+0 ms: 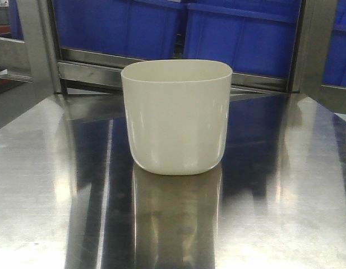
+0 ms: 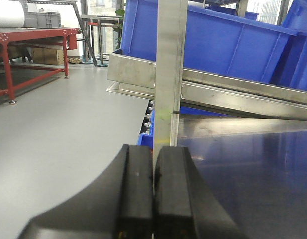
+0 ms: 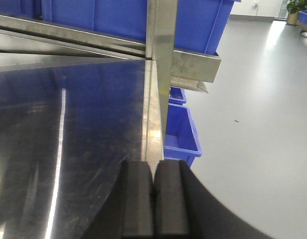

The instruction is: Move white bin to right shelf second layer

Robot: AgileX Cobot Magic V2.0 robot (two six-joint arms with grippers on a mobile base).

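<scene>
While the left pincer (image 2: 153, 194) and right pincer (image 3: 153, 196) sit closed and empty, the white bin (image 1: 176, 117), glossy and tapered, could slip when squeezed.

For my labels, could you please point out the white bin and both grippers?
white bin (image 1: 176, 120): front view, front wall.
left gripper (image 2: 153, 162): left wrist view, fingertip seam.
right gripper (image 3: 153, 174): right wrist view, fingertip seam.

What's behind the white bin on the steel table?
Blue crates and a steel rack rail stand behind the white bin; the bin covers the rail's middle stretch.
</scene>
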